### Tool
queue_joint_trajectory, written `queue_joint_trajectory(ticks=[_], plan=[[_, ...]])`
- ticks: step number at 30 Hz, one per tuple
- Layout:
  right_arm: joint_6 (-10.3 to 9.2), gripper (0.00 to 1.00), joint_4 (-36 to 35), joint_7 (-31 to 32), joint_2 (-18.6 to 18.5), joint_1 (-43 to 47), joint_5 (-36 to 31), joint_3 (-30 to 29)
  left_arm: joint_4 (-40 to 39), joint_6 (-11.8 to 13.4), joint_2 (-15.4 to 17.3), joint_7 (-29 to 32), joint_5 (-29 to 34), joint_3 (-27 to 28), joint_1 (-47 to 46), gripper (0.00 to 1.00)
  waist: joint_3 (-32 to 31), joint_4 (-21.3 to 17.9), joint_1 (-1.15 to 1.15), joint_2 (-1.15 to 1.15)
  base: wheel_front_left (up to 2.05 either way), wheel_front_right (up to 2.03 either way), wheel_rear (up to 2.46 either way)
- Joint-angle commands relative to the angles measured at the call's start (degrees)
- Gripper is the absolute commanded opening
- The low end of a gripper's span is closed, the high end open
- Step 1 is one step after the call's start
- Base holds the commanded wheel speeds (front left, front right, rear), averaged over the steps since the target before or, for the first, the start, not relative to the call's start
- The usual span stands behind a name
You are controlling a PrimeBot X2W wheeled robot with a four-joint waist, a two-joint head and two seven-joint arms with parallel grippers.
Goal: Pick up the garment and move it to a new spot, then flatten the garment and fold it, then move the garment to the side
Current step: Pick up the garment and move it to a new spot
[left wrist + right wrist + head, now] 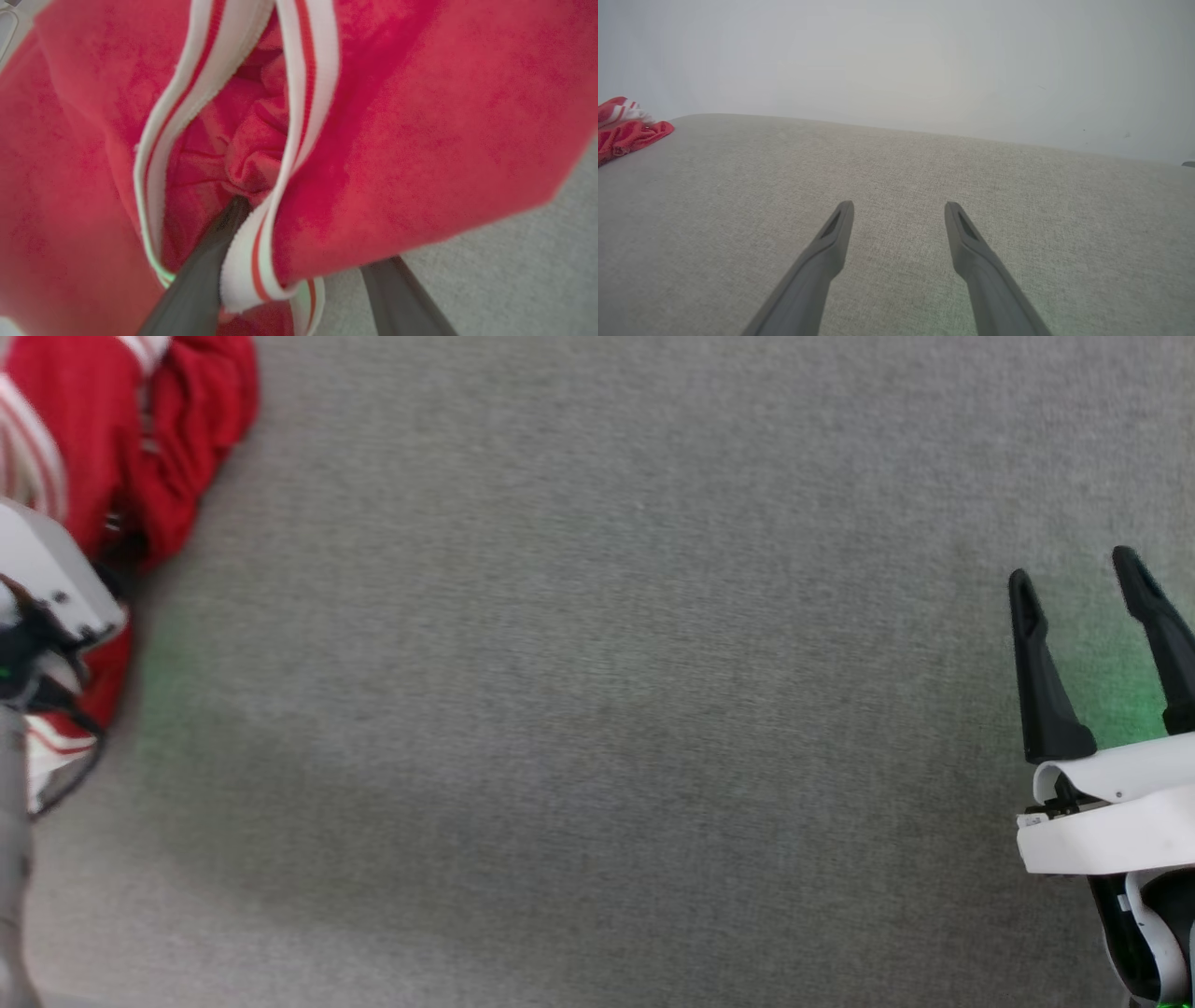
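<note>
left wrist view shows you the left gripper (313,233) spread, garment (420,116) trim between its fingers. right wrist view: right gripper (899,205) spread, garment well left of its fingers.

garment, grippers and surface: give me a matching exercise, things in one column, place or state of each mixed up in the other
Column one
1. garment
2. left gripper
3. right gripper
4. grey surface

Column two
a. open, nothing between the fingers, at the lower right of the head view
b. red, crumpled at the upper left of the head view
c. open, one finger pushed into an opening of the red fabric, the other outside it
d. woven cloth lying under everything else

Pairs: 1-b, 2-c, 3-a, 4-d
</note>
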Motion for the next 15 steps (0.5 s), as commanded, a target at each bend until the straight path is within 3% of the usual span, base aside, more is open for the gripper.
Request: queue_joint_trajectory(ticks=[1,6,7,8,9,15], plan=[[0.00,1.00,-0.7,0.3,0.0,-0.3,0.3,-0.1,2.8,-0.2,-0.4,0.5,0.1,-0.6,-1.0,1.00,3.2,-2.9,0.00,0.00,0.00,0.00,0.00],[0.00,1.00,-1.5,1.0,0.1,0.4,0.3,-0.3,8.3,-0.3,-2.5,0.4,-0.3,-2.1,-2.1,1.00,3.4,-2.7,0.00,0.00,0.00,0.00,0.00],[0.00,1.00,-1.5,1.2,0.2,0.5,0.1,-0.3,9.0,-0.3,-2.8,0.1,-0.1,-2.6,-2.1,0.64,3.1,-2.6,0.00,0.00,0.00,0.00,0.00],[0.00,1.00,-1.4,1.3,0.4,0.6,0.1,-0.2,9.6,-0.3,-3.2,-0.4,0.0,-3.0,-2.2,0.40,2.8,-2.4,0.00,0.00,0.00,0.00,0.00],[0.00,1.00,-1.3,1.3,0.4,0.7,0.1,-0.2,9.8,-0.4,-3.4,-1.0,0.1,-3.6,-2.2,0.00,2.4,-2.3,0.00,0.00,0.00,0.00,0.00],[0.00,1.00,0.2,0.5,0.8,1.5,1.0,-0.2,8.8,-0.4,-1.0,-3.2,-0.3,-7.3,-1.9,0.00,-1.8,-1.0,0.00,0.00,0.00,0.00,0.00]])
